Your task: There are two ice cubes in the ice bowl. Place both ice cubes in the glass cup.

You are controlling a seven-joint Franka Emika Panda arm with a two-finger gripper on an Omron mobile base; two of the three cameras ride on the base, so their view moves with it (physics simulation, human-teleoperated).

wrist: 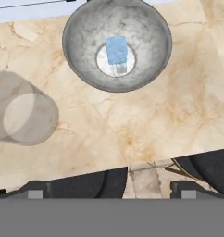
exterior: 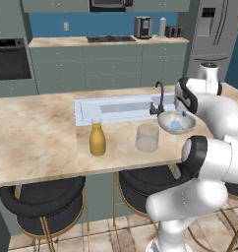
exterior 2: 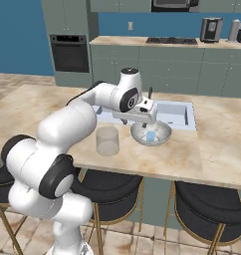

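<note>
Ice cubes (wrist: 116, 50) in ice bowl (wrist: 151, 65), no writing legible

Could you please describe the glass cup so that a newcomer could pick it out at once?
On the marble counter, in front of the sink, the glass cup stands between a yellow bottle and the ice bowl. It alone is a clear, greyish, handleless cylinder.

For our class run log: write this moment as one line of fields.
stage: approach | gripper: open, empty, above counter | ice cubes: in bowl | cup: upright, beside bowl | next: likely descend to ice
</note>
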